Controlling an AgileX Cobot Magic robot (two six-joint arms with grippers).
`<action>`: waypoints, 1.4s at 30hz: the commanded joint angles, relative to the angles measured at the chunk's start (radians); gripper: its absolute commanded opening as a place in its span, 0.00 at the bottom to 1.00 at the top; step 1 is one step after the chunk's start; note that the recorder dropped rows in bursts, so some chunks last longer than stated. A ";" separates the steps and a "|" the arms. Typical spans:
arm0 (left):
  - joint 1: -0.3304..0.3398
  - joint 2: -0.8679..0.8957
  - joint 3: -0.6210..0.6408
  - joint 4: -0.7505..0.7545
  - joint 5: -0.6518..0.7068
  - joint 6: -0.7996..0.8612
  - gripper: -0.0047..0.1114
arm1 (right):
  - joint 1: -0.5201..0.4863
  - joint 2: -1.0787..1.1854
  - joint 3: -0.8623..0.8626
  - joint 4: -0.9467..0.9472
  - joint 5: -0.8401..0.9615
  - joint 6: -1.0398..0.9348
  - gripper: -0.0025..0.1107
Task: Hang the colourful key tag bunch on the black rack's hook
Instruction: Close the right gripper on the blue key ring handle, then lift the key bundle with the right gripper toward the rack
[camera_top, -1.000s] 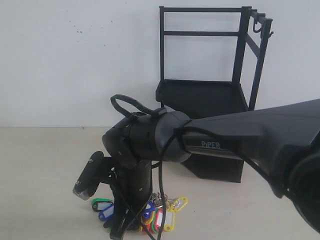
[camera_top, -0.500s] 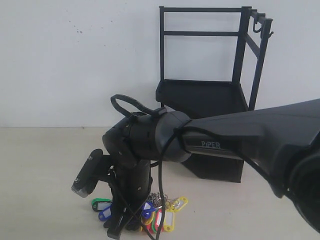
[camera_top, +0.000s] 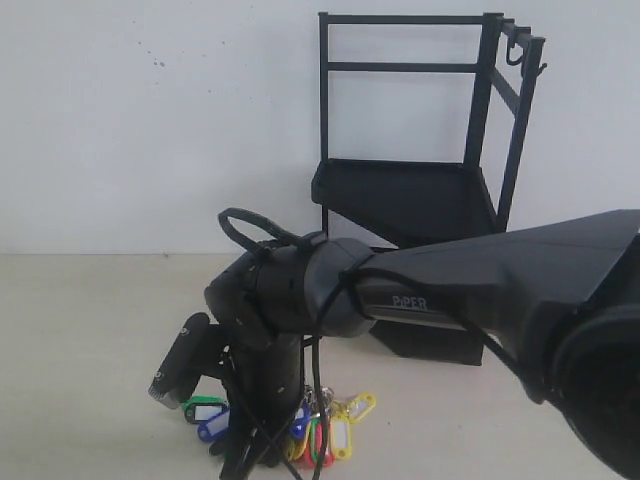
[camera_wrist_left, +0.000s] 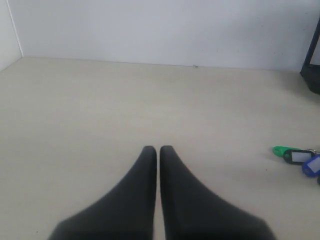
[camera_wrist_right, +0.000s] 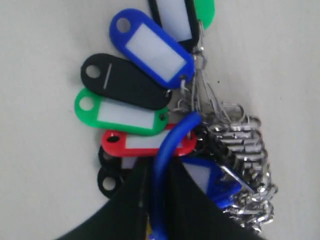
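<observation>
- White wall (camera_top: 150, 120) behind, pale table (camera_top: 80, 330) below; the rack (camera_top: 405, 195) stands at the back against the wall.
- Bunch (camera_top: 330, 432): lies flat on the table, in front of the rack and well below its top rail. It is not yet lifted.
- Hook (camera_top: 542, 69): projects from the top of the rack's front corner post and carries nothing.
- Right gripper (camera_wrist_right: 159, 172): reaches down in front of the rack onto the bunch. Its fingers sit close either side of the blue loop (camera_wrist_right: 172, 137) and appear to pinch it.
- Left gripper (camera_wrist_left: 158, 150): fingers pressed together, holding nothing, parked low over bare table away from the rack.
- Step in hand, judged: secure the loop, then lift.
  - Confirm that the pinch is on the loop alone, not on a tag or a ring.
  - Lift straight up until every tag hangs free of the table.
  - Carry the loop above the hook tip, keeping it open towards the post.
  - Lower the loop over the upturned tip; avoid the J-hook under the side rail.
- View differences:
  - The right wrist view alone shows the loop between the fingers; in the exterior view the arm hides that contact.
  - The exterior view alone shows the hook and the climb needed to reach it.
  - The left wrist view catches only a few tags at its edge, beside a corner of the rack.
</observation>
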 joint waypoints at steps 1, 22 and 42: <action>0.003 0.004 -0.002 -0.002 -0.011 0.000 0.08 | -0.001 -0.024 -0.005 -0.045 0.013 0.004 0.02; 0.003 0.004 -0.002 -0.002 -0.011 0.000 0.08 | -0.005 -0.344 -0.005 -0.051 -0.070 0.372 0.02; 0.003 0.004 -0.002 -0.002 -0.011 0.000 0.08 | -0.218 -1.009 0.619 0.098 -0.809 0.702 0.02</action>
